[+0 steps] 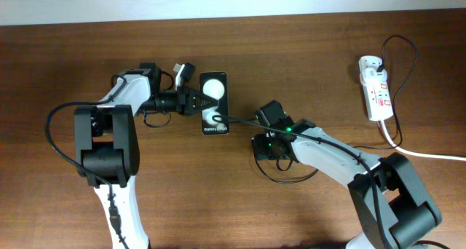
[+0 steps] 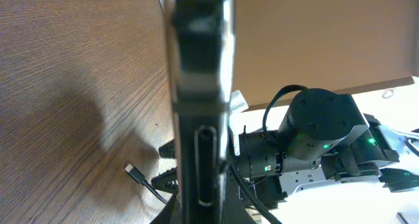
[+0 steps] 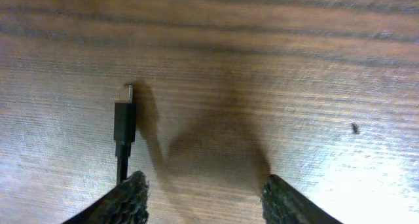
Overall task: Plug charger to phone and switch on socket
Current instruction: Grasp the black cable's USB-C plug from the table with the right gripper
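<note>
Nearest the right wrist camera, the right gripper is spread wide and empty. The charger plug lies flat on the table just beyond one fingertip, apart from it. Further on, the left gripper looks clamped on one long edge of the phone. The plug is not in the phone, so I judge nothing is done yet. The socket, well apart at the far right, has yet to be switched.
</note>
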